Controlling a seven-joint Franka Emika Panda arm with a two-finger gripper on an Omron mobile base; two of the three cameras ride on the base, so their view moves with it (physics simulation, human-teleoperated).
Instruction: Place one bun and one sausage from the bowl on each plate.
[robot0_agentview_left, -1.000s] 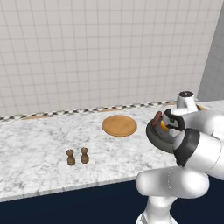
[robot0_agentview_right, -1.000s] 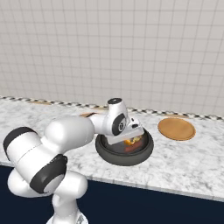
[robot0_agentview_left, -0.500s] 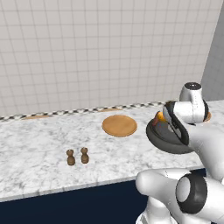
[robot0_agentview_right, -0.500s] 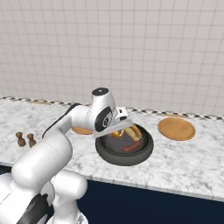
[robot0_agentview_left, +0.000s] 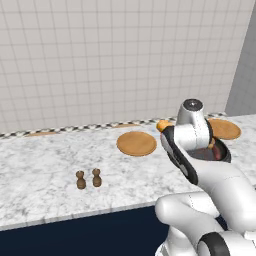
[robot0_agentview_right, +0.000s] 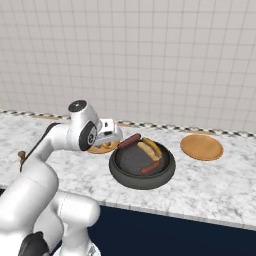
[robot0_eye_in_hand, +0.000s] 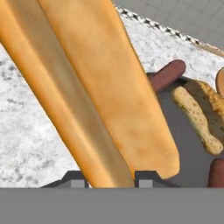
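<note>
Bun (robot0_eye_in_hand: 105, 83), long and golden-orange with a lengthwise split, is clamped in my gripper (robot0_eye_in_hand: 111, 178); in the hand view it runs from the top left down to the two dark finger tips at the bottom centre, which press it from either side. Its crust looks smooth and softly browned. In the left base view an orange end of the bun (robot0_agentview_left: 162, 125) pokes out just left of my white hand, at centre right of the frame.

Behind the bun in the hand view, at the right, lies the bowl (robot0_eye_in_hand: 188, 148): dark grey, wide and shallow. In the right base view the bowl (robot0_agentview_right: 142, 177) sits at centre frame, round with a thick matte rim, and my gripper (robot0_agentview_right: 112, 136) hangs just left of that rim. Inside it I count one reddish-brown sausage (robot0_agentview_right: 129, 141) resting on the rim at the upper left, a second sausage (robot0_agentview_right: 150, 167) at the lower right, and what looks like one split bun (robot0_agentview_right: 150, 148) between them.

Two plates, flat orange-brown discs with a wood-like look: one plate (robot0_agentview_left: 136, 143) at centre of the left base view, the other plate (robot0_agentview_right: 201, 147) at right of the right base view, well apart from the bowl.

Two small brown shakers (robot0_agentview_left: 88, 178) stand side by side at lower left of the left base view. The counter (robot0_agentview_left: 45, 170) is white marble with grey veining, backed by a pale tiled wall (robot0_agentview_left: 100, 60).
</note>
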